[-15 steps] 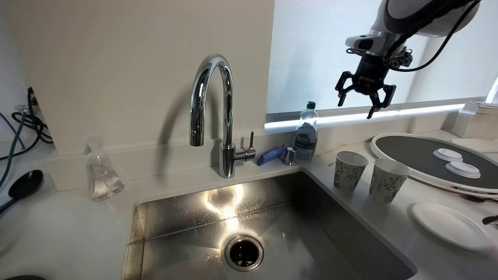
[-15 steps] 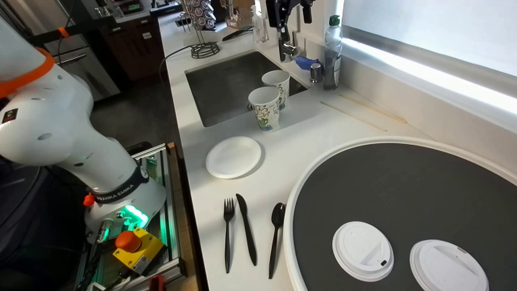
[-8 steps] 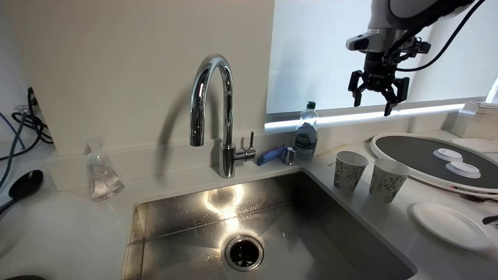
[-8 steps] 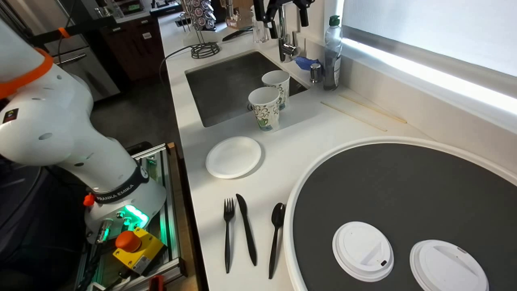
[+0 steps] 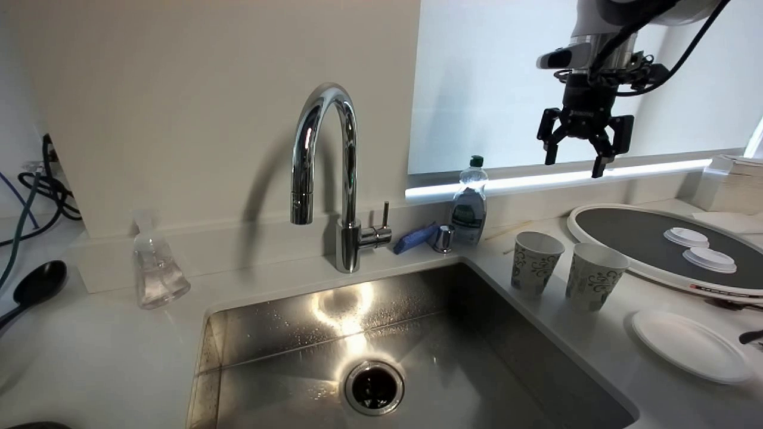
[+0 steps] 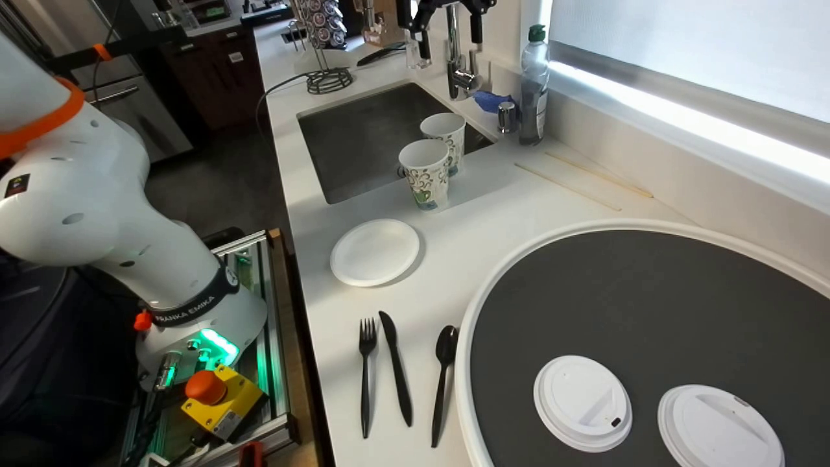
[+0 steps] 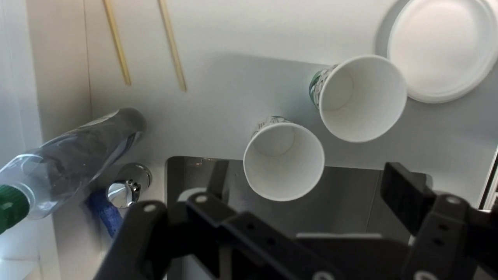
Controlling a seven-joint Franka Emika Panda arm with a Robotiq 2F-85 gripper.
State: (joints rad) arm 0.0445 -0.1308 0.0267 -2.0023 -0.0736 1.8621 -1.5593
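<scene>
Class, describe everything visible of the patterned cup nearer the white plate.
The cup is white, apparently paper, printed with dark scrolls and green and blue marks near its base. It widens toward the rim and has no lid; the wrist view shows nothing inside. It stands upright on the counter near the sink, between the plate and the other cup, apart from both. The open gripper does not touch it.
</scene>
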